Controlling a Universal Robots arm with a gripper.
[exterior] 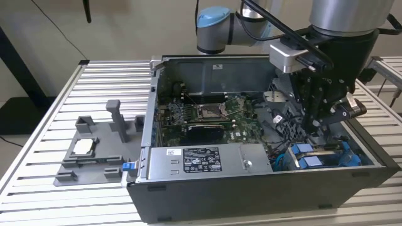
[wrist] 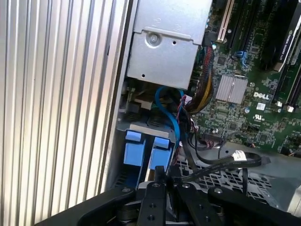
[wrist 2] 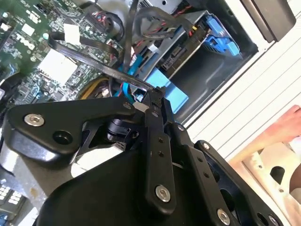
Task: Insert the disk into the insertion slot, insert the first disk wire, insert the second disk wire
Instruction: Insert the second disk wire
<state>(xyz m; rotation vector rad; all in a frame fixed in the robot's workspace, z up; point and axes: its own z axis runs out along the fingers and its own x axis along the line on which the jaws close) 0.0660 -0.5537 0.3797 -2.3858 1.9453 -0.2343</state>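
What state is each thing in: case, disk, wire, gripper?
computer case, side panel off, inside exposed.
disk, seated in the insertion slot.
black wire, one end pinched by the gripper, the rest looping loose.
gripper, shut on the black wire.

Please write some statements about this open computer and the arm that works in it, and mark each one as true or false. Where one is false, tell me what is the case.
1. The end effector is shut on a black wire. True.
2. The disk lies on the grey stand outside the computer case. False: it sits in the drive bay inside the case, and the stand holds a small silver chip.
3. The table has a smooth wooden top. False: its top is made of ribbed metal slats.
4. The case is open, and the green board inside it shows. True.
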